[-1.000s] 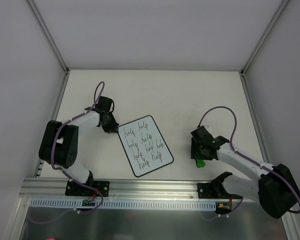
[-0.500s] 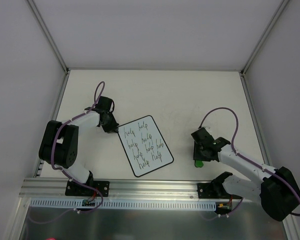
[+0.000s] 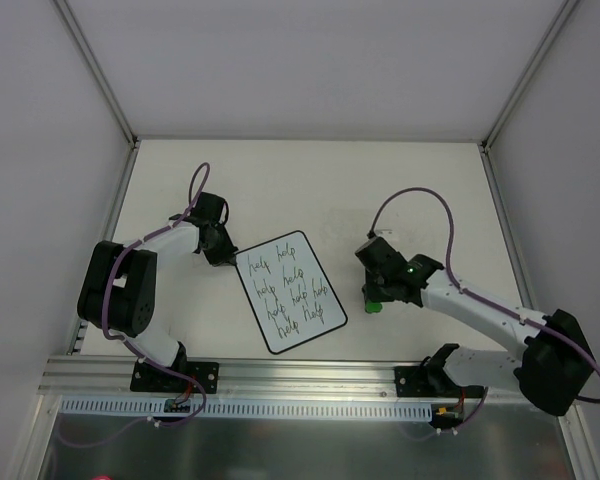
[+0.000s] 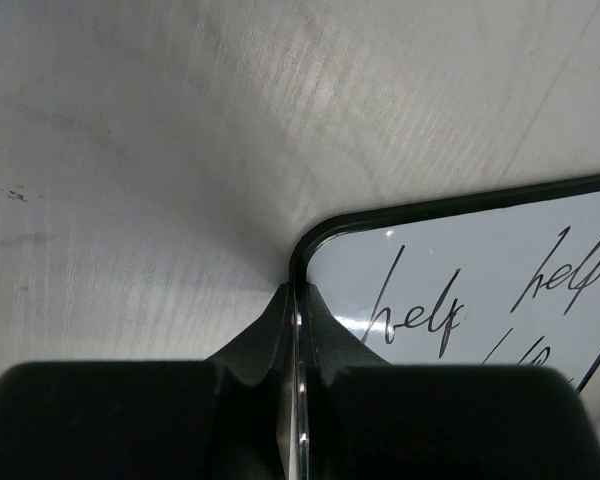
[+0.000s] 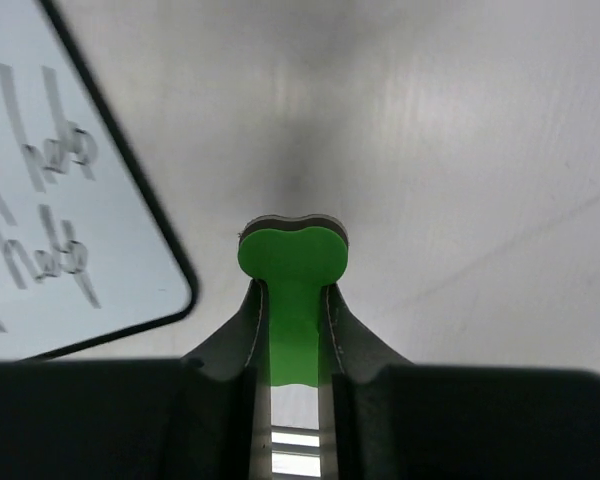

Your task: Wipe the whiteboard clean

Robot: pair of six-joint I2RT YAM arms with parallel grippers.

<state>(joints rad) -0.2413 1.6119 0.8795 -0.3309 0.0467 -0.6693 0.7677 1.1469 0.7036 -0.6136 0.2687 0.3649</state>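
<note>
The whiteboard lies flat and skewed on the table, every "help" still unwiped. At the board's far-left corner the left gripper stays clenched on its edge, unmoved. The right gripper is pinched on the green eraser and has moved a little closer to the board's right edge, so the first wipe looks close.

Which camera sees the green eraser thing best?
The right wrist view: the green eraser sits mid-frame, close and big, gripped in the right pincer. The top view shows it only as a small green speck; the left wrist view misses it.
</note>
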